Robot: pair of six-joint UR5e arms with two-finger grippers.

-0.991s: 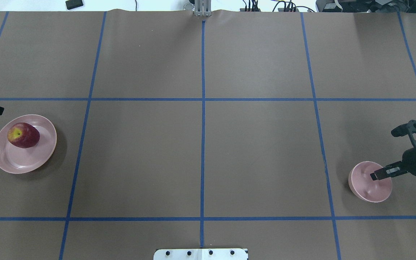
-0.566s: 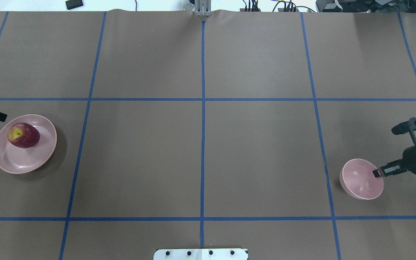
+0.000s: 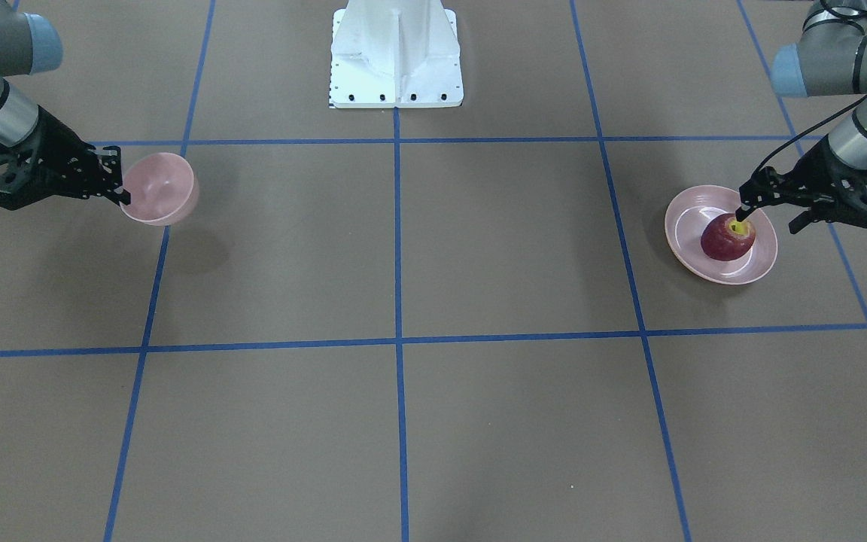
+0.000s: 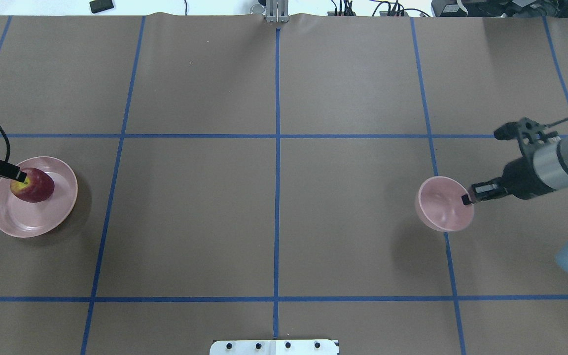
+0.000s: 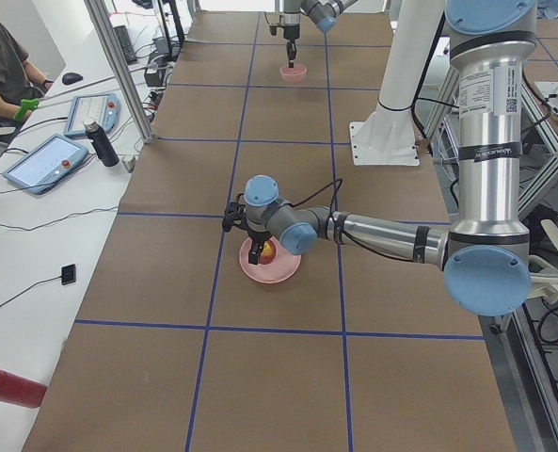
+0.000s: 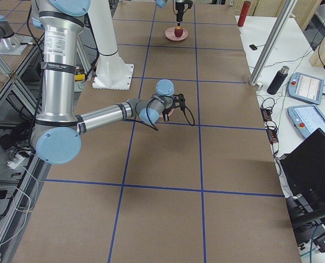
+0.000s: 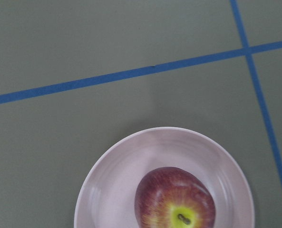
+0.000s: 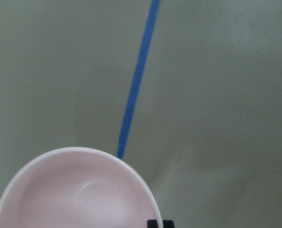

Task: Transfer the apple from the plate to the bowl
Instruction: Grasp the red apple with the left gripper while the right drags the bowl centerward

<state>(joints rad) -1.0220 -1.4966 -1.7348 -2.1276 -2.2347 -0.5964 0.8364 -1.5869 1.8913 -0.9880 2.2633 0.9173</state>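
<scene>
The dark red apple (image 4: 33, 186) lies on the wide pink plate (image 4: 42, 222) at the table's left end, stem dip up. It also shows in the left wrist view (image 7: 175, 203). My left gripper (image 3: 767, 219) is open above the plate. One fingertip (image 4: 17, 174) hangs over the apple's yellow patch, the other is past the plate's rim. My right gripper (image 4: 466, 199) is shut on the rim of the small pink bowl (image 4: 439, 203). It holds the bowl (image 3: 160, 188) empty in the air, with its shadow on the table below.
The robot's white base (image 3: 396, 53) stands at the middle of the near table edge. Blue tape lines (image 4: 276, 148) divide the brown table into squares. An operators' bench with tablets (image 5: 48, 160) and a bottle (image 5: 101, 144) runs along the far side.
My right gripper has lifted the bowl and carried it left and away from the robot. My left gripper has moved right, so one fingertip is now over the apple.
</scene>
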